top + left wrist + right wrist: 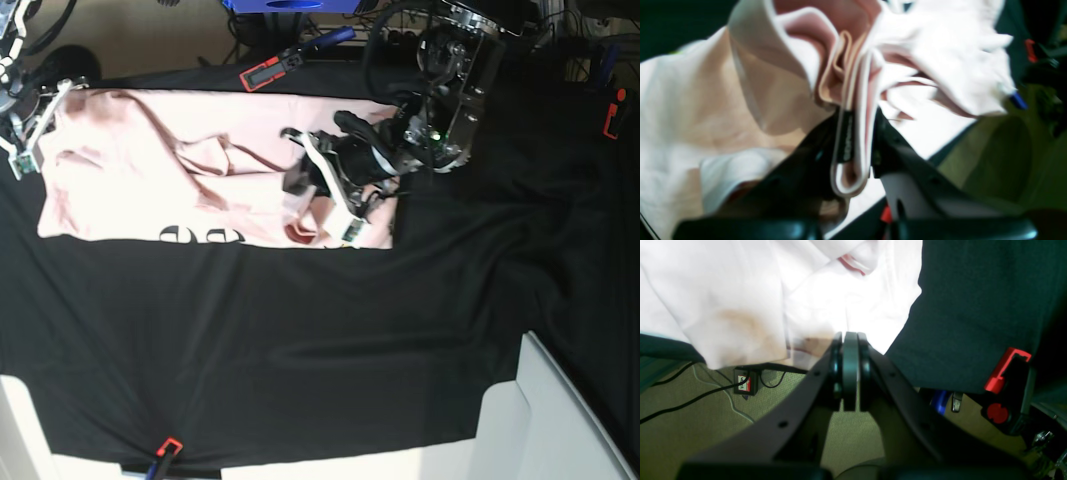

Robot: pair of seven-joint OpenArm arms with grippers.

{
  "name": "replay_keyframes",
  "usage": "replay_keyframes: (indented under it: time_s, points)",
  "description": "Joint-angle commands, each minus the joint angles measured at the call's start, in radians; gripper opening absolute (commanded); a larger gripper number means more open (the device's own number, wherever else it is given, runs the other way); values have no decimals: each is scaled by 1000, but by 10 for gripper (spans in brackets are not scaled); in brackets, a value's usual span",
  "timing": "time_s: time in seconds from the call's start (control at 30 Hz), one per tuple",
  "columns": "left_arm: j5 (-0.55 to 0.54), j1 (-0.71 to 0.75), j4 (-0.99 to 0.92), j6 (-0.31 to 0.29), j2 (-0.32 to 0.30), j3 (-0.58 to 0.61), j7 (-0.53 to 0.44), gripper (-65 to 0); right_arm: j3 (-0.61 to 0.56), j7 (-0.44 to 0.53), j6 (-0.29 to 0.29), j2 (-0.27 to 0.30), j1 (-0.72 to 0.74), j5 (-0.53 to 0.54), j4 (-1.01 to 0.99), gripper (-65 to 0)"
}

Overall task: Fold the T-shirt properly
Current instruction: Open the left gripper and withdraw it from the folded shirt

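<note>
Left wrist view shows the left gripper (857, 133) clamped on a bunched fold of the T-shirt (706, 110), while the right gripper (850, 343) is pressed together, empty.

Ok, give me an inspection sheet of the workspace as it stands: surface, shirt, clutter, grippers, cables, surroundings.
Surface: black table cloth, wrinkled, covering the table.
Job's things: pale pink T-shirt lying partly folded at the far side, black lettering showing along its near edge.
Clutter: red-and-black clamps on the cloth's edges.
Grippers: left gripper shut on a bunched fold of the T-shirt; right gripper shut at the shirt's corner, any cloth between its jaws cannot be told.
Cables: black cables and a small black box on the floor.
Surroundings: olive carpet; white panels at the near edge.
</note>
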Motion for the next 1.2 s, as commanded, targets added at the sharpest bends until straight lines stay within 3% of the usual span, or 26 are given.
replay_keyframes:
  time_s: [0.0,0.07,0.13,0.43,0.57,0.67,0.7,0.77,0.8,0.93,1.17]
  points:
    - [-19,-24,18,-9,4,16,-19,-576,3,10,-1,12,-1,8,17,-647]
    - [-19,-30,18,-9,4,44,-19,-492,3,10,-1,12,-1,8,17,-647]
    - [-19,-39,19,-9,5,61,-21,-448,3,10,-1,12,-1,8,17,-647]
    - [-19,-97,22,-13,41,101,-21,-411,1,10,-1,12,-1,8,17,-647]
    - [-19,-129,44,-13,45,76,-22,-417,-52,8,-1,14,-2,7,23,-646]
    - [-19,-136,87,-12,27,-8,-21,-425,-121,8,-1,20,-16,7,37,-641]
    - [-19,-136,90,-10,11,-59,-21,-459,-140,8,-1,21,-19,7,63,-641]
    - [-18,-117,87,-10,-13,-168,-19,-610,-158,2,-1,18,-28,5,126,-640]
    - [-15,-99,76,-10,-32,-229,-19,-650,-164,-16,-1,18,-34,5,157,-640]
    - [-13,-20,31,-10,-125,-433,-19,-650,-224,-113,-1,21,-11,5,244,-640]
    - [-13,131,-99,-10,-292,-671,-19,-650,-465,-223,-1,18,104,5,252,-640]
